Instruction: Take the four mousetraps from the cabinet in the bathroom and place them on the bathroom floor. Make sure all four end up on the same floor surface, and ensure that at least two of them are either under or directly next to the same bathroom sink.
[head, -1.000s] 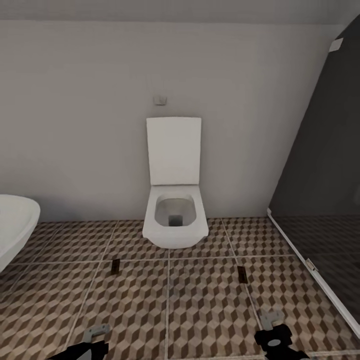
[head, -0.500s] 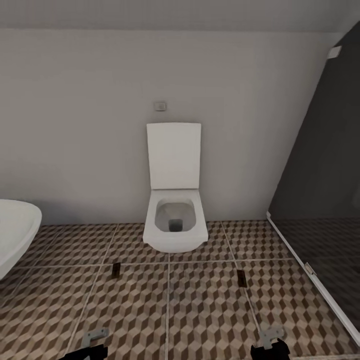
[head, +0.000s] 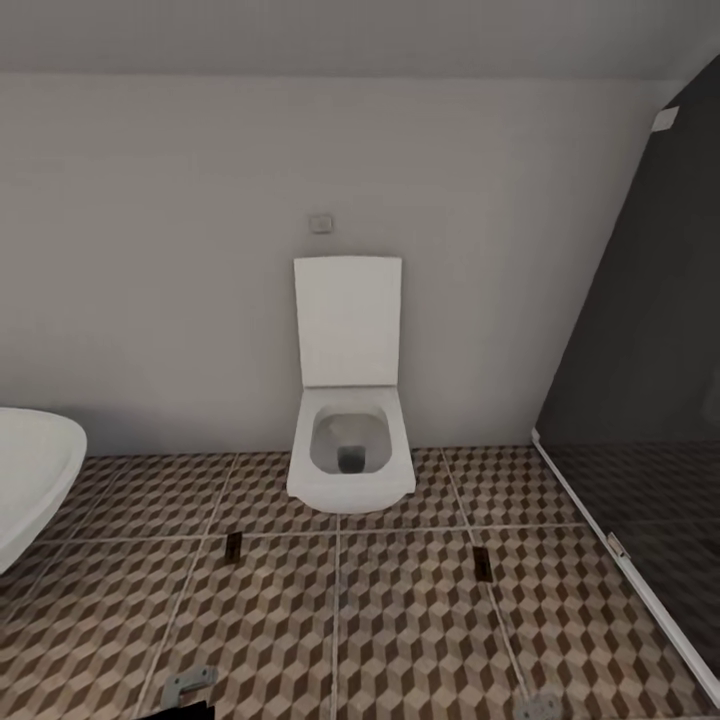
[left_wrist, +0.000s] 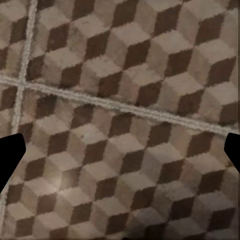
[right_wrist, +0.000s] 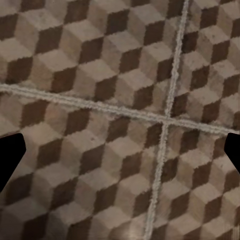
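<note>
Cube-patterned bathroom floor (head: 420, 620) — two mousetraps lie flat on it, one left (head: 233, 545), one right (head: 481, 563), just near of the toilet (head: 350, 465).

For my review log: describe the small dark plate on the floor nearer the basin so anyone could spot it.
Start at the white toilet against the back wall. On the cube-patterned floor before it lie two mousetraps; this mousetrap lies toward the white basin, the other mousetrap toward the dark shower.

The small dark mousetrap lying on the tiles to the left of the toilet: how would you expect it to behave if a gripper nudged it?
The mousetrap lies flat on the bathroom floor, so it would probably slide rather than roll or tip. It looks tiny, so likely light. Lying so low, it may be awkward to grip.
</note>
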